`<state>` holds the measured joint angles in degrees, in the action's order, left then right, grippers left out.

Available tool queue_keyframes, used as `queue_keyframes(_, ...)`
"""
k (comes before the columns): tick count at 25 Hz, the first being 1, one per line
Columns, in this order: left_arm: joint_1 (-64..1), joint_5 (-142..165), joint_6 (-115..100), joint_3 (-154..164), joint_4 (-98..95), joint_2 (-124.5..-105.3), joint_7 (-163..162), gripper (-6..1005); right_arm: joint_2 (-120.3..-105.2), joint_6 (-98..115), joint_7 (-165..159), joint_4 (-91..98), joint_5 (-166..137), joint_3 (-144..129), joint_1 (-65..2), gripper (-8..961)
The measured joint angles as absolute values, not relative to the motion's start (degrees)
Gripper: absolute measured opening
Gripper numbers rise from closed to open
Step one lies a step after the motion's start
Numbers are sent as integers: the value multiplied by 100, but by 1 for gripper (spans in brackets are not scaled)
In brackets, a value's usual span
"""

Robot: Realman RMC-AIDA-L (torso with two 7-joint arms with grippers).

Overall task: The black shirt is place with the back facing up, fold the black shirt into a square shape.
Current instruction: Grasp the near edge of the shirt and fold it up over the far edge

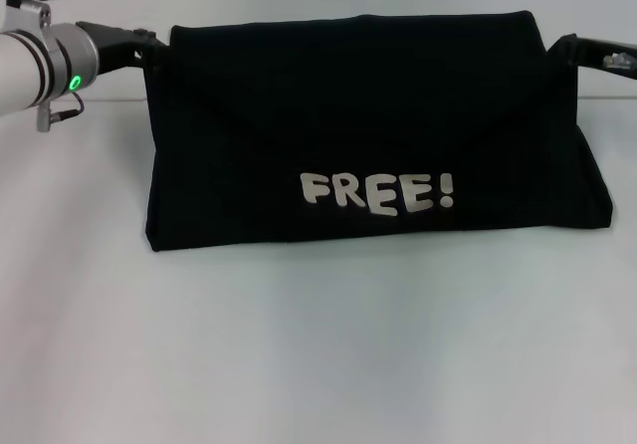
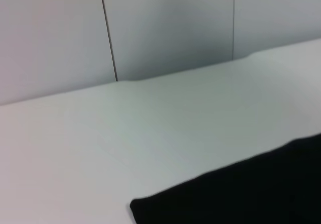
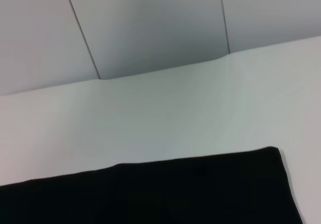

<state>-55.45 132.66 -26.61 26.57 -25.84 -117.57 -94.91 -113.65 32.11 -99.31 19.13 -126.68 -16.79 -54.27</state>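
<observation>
Black shirt w/ white "FREE!" print lies folded on white table, left gripper & right gripper at its far corners, fingers closed on the cloth.

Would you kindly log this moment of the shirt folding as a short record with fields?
shirt: black shirt, folded to a wide band with an upper layer lifted, white "FREE!" print facing the head camera
left end effector: at the shirt's far left corner
right end effector: at the shirt's far right corner
surface: white table
fold status: wider than square, not finished
</observation>
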Motion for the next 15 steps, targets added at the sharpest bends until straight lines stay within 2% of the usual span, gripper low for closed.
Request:
queue_keyframes(9,-5519,12742,-2632,2662,-2374,-11760,-9184,82,-11406,2806,-9882,1728,-12652,-1695,-5543,35)
queue_keyframes(15,-5507,12037,-2639,2659,-1976,-11791,-8632,104,-11551,2532,-9837,1647,-12600,-1696,-5494,35)
